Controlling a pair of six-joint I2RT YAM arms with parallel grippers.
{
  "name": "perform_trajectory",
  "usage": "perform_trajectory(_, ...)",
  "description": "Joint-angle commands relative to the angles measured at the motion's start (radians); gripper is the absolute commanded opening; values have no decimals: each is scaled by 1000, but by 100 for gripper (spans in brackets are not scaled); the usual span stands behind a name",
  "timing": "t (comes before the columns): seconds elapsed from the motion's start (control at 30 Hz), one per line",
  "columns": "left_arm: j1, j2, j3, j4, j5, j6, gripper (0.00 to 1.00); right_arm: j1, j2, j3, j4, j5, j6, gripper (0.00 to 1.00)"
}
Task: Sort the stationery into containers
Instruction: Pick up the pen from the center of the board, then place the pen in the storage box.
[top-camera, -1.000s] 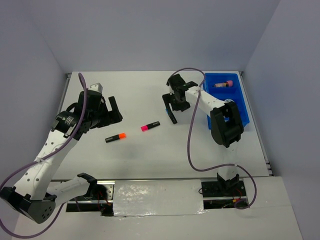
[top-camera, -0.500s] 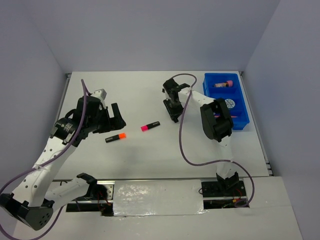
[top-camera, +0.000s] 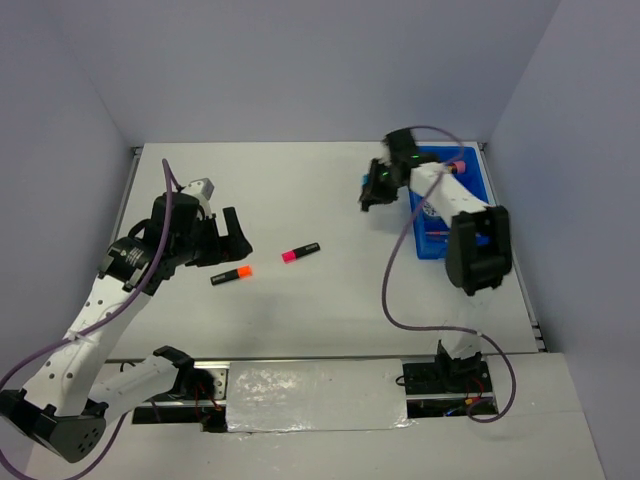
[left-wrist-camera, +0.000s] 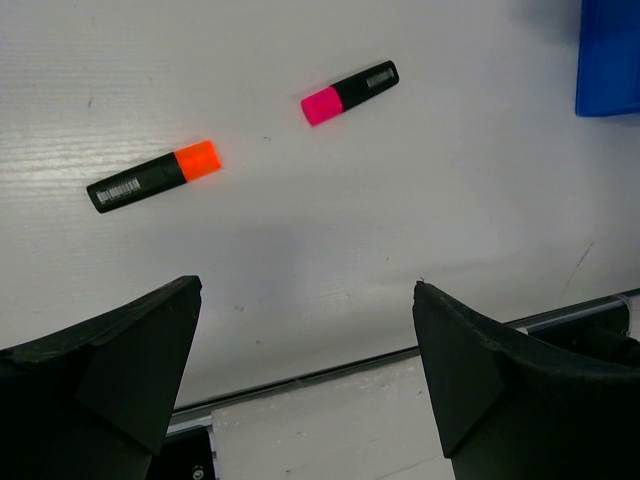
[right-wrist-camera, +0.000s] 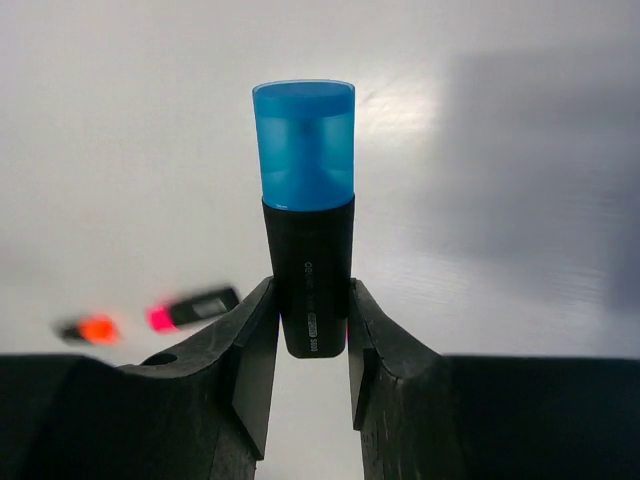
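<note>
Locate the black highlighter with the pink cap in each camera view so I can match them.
Top external: black highlighter with the pink cap, near the picture's centre.
Left wrist: upper middle.
Right wrist: lower left, small and blurred, beside the held black highlighter with the blue cap.
Shared landmark: the black highlighter with the orange cap, left of it in all three.

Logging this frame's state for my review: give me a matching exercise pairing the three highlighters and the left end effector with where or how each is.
Column one:
1. blue highlighter
2. orange highlighter
3. pink highlighter
4. left end effector

Column two:
A. open, holding nothing
B. on the table, leftmost highlighter in the top view
C. gripped by the right end effector
D. on the table, right of the orange one in the top view

Pairs: 1-C, 2-B, 3-D, 4-A
</note>
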Motion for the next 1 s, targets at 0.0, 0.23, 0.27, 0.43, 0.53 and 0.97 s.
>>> perform_trajectory(0.0,5,-19,-20,62,44,-1,99,-193,-247,-82,191,33,338,0)
perform_trajectory(0.23,3,-33,-71,108,71,-13,99,-376,-236,-182,328,94,671,0)
perform_trajectory(0.27,5,-31,-76,106,68,-13,99,-387,-217,-175,325,101,696,0)
perform_trajectory(0.43,5,-16,-77,110,68,-4,99,-407,-104,-40,227,174,741,0)
perform_trajectory(0.53,5,-8,-85,120,74,2,99,-424,-67,-43,248,150,782,2)
perform_trajectory(0.97,5,58,-97,139,85,30,99,-473,2,31,202,188,784,53)
